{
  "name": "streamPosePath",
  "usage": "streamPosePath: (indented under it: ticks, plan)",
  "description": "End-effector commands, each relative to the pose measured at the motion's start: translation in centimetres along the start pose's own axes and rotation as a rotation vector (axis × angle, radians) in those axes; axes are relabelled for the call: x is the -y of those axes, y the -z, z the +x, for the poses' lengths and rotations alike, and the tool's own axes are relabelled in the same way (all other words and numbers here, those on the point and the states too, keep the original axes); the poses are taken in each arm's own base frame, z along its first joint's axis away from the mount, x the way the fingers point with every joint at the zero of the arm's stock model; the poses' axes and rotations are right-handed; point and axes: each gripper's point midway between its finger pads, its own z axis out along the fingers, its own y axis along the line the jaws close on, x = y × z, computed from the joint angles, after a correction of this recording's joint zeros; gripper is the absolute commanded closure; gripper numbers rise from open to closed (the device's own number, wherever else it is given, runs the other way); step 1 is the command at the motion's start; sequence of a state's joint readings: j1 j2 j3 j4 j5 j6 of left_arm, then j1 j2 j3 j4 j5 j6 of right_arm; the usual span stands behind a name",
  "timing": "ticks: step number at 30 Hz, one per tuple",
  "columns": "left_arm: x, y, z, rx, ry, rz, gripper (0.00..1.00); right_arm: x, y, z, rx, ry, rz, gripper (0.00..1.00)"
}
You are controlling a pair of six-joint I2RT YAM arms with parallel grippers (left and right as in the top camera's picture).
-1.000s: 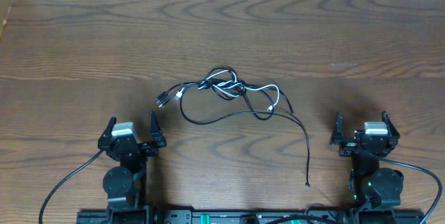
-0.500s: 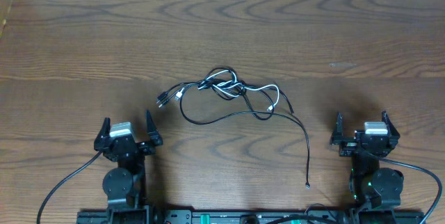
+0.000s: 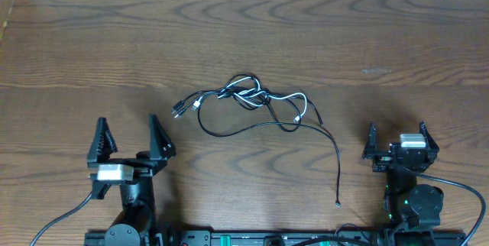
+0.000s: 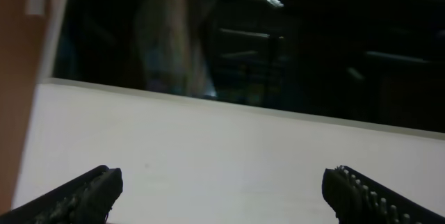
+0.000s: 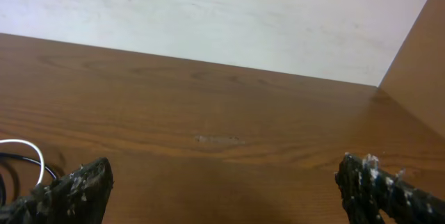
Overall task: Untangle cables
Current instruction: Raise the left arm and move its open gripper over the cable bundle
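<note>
At the front, the left gripper [image 3: 128, 139] and the right gripper [image 3: 397, 139] both have jaws wide open holding nothing, and farther back the cables [image 3: 244, 93] lie tangled in the middle of the table [image 3: 397, 32], touching neither.

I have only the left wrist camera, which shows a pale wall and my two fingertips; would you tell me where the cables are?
Observer: The cables lie knotted mid-table, ahead and to the right of the left gripper.
Operator: Thank you. Is either gripper touching them?
Observer: No. Both are open and well apart from the cables, and the right gripper sits by its base.
Operator: Is any end lying free?
Observer: Yes. One black cable trails out of the knot toward the near edge, and its plug lies alone, nearer the right arm.
</note>
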State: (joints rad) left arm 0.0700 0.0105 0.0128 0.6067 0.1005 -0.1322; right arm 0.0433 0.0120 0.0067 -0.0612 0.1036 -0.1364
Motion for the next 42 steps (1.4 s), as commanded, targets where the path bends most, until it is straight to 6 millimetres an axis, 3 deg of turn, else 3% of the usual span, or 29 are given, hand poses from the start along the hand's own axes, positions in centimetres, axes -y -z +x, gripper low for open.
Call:
streamPosePath:
  ticks: [1, 11, 17, 25, 28, 33, 38, 42]
  plan:
    - [2.1, -0.4, -3.2, 0.033, 0.047, 0.092, 0.02, 0.1, 0.0, 0.1, 0.000, 0.007, 0.002, 0.01]
    - [2.7, -1.9, -6.3, -0.167, 0.080, 0.047, 0.02, 0.1, 0.0, 0.1, 0.000, 0.007, 0.002, 0.01]
    - [4.2, -4.5, -7.8, -0.368, 0.108, 0.080, 0.02, 0.1, 0.0, 0.1, 0.000, 0.006, 0.002, 0.01]
    - [7.1, -8.2, -6.5, -0.650, 0.196, 0.208, 0.02, 0.1, 0.0, 0.0, 0.000, 0.007, 0.002, 0.01]
    - [8.0, -9.3, -4.8, -0.764, 0.247, 0.255, 0.02, 0.1, 0.0, 0.1, 0.000, 0.006, 0.002, 0.01]
    - [8.6, -9.8, 0.9, -0.989, 0.358, 0.301, 0.02, 0.1, 0.0, 0.0, 0.000, 0.007, 0.002, 0.01]
    - [7.5, -8.6, 7.7, -1.235, 0.452, 0.230, 0.02, 0.1, 0.0, 0.1, 0.000, 0.007, 0.002, 0.01]
    - [6.8, -7.2, 11.6, -1.383, 0.502, 0.173, 0.02, 0.1, 0.0, 0.0, 0.000, 0.007, 0.002, 0.01]
